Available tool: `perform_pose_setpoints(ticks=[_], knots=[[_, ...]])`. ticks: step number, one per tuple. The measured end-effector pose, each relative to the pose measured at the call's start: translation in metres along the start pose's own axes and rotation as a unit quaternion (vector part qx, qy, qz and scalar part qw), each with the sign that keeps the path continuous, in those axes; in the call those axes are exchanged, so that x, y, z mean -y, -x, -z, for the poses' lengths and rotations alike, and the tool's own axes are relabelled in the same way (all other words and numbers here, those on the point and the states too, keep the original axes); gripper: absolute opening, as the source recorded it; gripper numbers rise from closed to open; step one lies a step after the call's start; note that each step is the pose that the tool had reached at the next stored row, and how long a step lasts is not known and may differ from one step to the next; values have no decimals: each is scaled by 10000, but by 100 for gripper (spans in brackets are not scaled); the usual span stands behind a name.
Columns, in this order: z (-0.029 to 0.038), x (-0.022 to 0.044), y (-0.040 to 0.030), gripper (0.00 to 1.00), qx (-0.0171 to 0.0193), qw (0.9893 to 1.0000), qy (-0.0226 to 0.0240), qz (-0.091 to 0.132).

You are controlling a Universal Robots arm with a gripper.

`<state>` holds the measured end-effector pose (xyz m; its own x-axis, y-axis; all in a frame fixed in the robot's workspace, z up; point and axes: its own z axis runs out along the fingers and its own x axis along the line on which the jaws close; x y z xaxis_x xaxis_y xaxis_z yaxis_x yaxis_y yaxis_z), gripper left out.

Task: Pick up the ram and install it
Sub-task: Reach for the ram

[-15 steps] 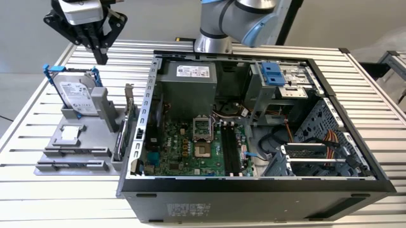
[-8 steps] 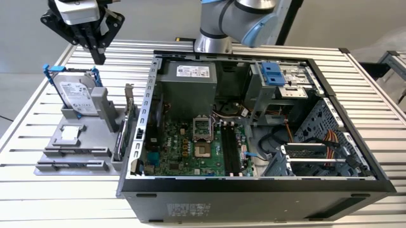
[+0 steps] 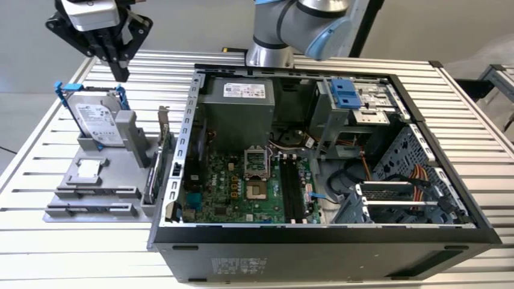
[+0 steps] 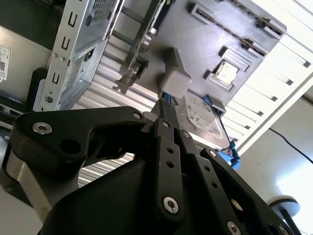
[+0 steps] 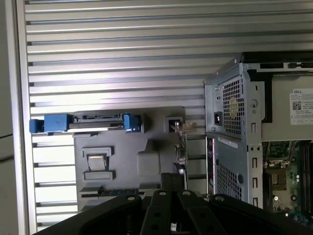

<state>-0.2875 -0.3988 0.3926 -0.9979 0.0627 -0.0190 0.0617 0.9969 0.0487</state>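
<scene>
The ram point(image 5: 113, 192) is a thin dark strip lying in a slot of the grey holder point(image 3: 96, 180), on the side away from the hard drive. My gripper point(image 3: 122, 73) hangs high above the table's far corner at the exterior view's left, over the hard drive point(image 3: 98, 120) and well apart from the ram. Its black fingers point(image 4: 165, 142) are pressed together with nothing between them. The open computer case point(image 3: 192, 150) lies at the exterior view's right of the holder, with the green motherboard point(image 3: 241, 186) and its long black slots point(image 3: 291, 192) showing inside.
The silver hard drive with blue rails leans upright in the holder's far end. A small square chip point(image 5: 97, 163) sits mid-holder. An expansion card point(image 3: 163, 153) stands on edge between holder and case. The arm's base point(image 3: 269, 51) rises behind the case.
</scene>
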Motion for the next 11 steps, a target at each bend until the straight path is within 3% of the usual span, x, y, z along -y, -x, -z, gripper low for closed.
perform_pose_setpoints(ticks=[11], knots=[[2,5,-78,0,0,10000,0,0]])
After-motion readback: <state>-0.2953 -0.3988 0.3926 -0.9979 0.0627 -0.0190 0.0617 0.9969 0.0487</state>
